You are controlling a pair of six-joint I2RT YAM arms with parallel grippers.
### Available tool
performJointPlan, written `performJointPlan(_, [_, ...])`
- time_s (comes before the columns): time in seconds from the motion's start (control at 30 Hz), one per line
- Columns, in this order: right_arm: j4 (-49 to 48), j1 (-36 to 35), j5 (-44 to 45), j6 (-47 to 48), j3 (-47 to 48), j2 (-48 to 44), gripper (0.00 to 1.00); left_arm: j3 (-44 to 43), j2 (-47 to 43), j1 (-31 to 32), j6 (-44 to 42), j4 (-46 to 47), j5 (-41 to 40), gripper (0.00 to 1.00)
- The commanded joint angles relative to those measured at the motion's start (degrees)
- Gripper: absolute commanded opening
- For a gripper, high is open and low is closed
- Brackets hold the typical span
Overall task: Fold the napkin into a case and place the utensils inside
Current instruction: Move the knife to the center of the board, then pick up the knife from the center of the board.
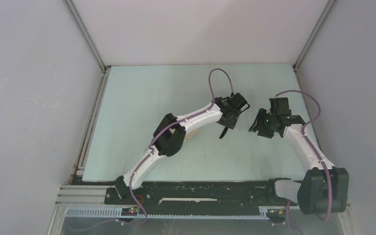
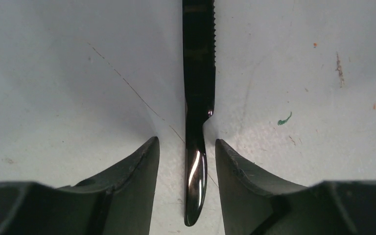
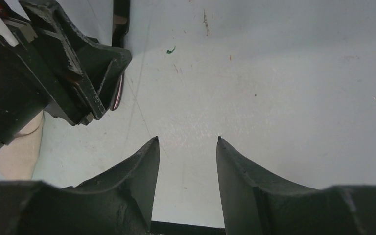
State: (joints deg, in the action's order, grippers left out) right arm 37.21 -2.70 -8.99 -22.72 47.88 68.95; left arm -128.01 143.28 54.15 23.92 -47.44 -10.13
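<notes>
scuffed pale table: left jaws parted astride a glossy serrated black knife, right jaws parted, empty.

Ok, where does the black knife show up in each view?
Top external: knife, a dark sliver just under the left hand.
Left wrist: knife centre, top edge down between the fingers.
Right wrist: knife top left, behind the left hand.
Shared landmark: green fleck, both wrist views.
</notes>
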Motion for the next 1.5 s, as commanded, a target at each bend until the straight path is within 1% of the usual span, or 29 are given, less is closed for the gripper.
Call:
performJointPlan(0.0, [-0.55,0.35,-0.94,1.66,0.11,-2.06,0.54,-3.66,1.62,1.03,-0.32,-2.9,-2.25,0.49])
performJointPlan(0.07, [-0.73,0.41,-1.31,1.87,0.03,-2.06,0.54,-3.69,2.0,1.22,-0.83,-3.27,-2.53,0.46])
performJointPlan(0.1, [-0.83,0.5,-1.43,1.88,-0.05,-2.13,0.54,-3.77,2.2,1.26,-1.04,-3.72,-2.67,0.43])
performJointPlan(0.13, [-0.91,0.56,-1.58,1.89,-0.06,-2.19,0.54,-3.75,2.33,1.3,-1.21,-4.16,-2.75,0.39])
performJointPlan(0.23, [-1.09,0.77,-2.01,1.97,-0.2,-2.32,0.53,-3.08,2.15,1.31,-2.14,-5.89,-1.97,0.21])
performJointPlan(0.3, [-1.26,0.95,-2.31,2.02,-0.29,-2.45,0.53,-1.2,0.86,1.35,-2.87,-6.99,-1.28,0.14])
performJointPlan(0.37, [-1.43,1.1,-2.61,2.06,-0.33,-2.6,0.53,4.14,-2.43,1.55,-3.65,-6.72,-0.69,0.11])
performJointPlan(0.5, [-1.77,1.46,-3.18,2.22,-0.49,-2.76,0.53,20.27,-13.44,2.42,-4.75,-4.15,0.9,0.09])
performJointPlan(0.6, [-2.01,1.6,-3.7,2.24,-0.68,-2.81,0.53,29.38,-19.81,3.25,-4.58,-2.63,2.67,0.11])
performJointPlan(0.63, [-2.04,1.64,-4.02,2.24,-0.68,-2.83,0.53,31.35,-21.29,3.39,-4.38,-2.59,3.53,0.14])
performJointPlan(0.73, [-2.06,1.69,-4.19,2.26,-0.68,-3.18,0.53,35.13,-23.65,3.59,-4.49,-2.93,7.18,0.32])
performJointPlan(0.83, [-2.25,1.73,-4.42,2.39,-0.68,-3.31,0.53,34.15,-22.72,3.62,-6.42,-4.41,8.47,0.45])
performJointPlan(0.97, [-2.49,1.69,-4.64,2.37,-1.0,-3.61,0.52,27.46,-18.16,3.55,-9.24,-8.18,8.04,0.58])
performJointPlan(1.03, [-2.5,1.73,-4.63,2.39,-1.11,-3.94,0.53,24.08,-15.68,3.44,-10.23,-10.12,7.61,0.59])
performJointPlan(1.13, [-2.5,1.7,-4.55,2.37,-1.14,-4.37,0.52,21.63,-13.04,2.76,-11.12,-11.26,7.3,0.57])
performJointPlan(1.23, [-2.45,1.72,-4.63,2.42,-1.21,-4.6,0.52,20.7,-11.69,1.67,-12.03,-11.69,7.04,0.52])
performJointPlan(1.33, [-2.57,1.79,-4.63,2.41,-1.25,-4.71,0.52,20.44,-11.35,1.4,-12.85,-12.49,5.69,0.5])
performJointPlan(1.47, [-2.78,1.82,-4.6,2.39,-1.38,-4.7,0.52,21.05,-11.32,1.47,-13.0,-12.42,6.94,0.44])
